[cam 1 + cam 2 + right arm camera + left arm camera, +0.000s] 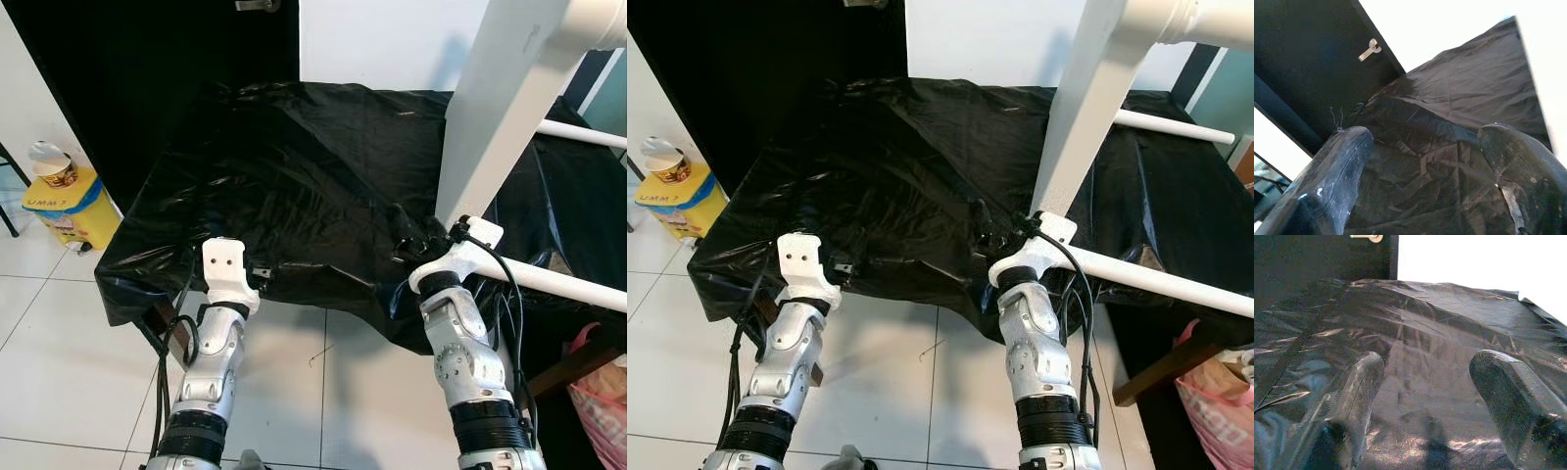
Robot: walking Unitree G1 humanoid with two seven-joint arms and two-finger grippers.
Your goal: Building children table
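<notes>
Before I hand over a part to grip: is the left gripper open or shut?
Open. The left gripper has its two fingers spread apart over the black sheet, nothing between them.

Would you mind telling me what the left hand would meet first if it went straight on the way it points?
Probably the white wall behind the table: the open left hand points level above the black plastic sheet; depth is unclear.
</notes>
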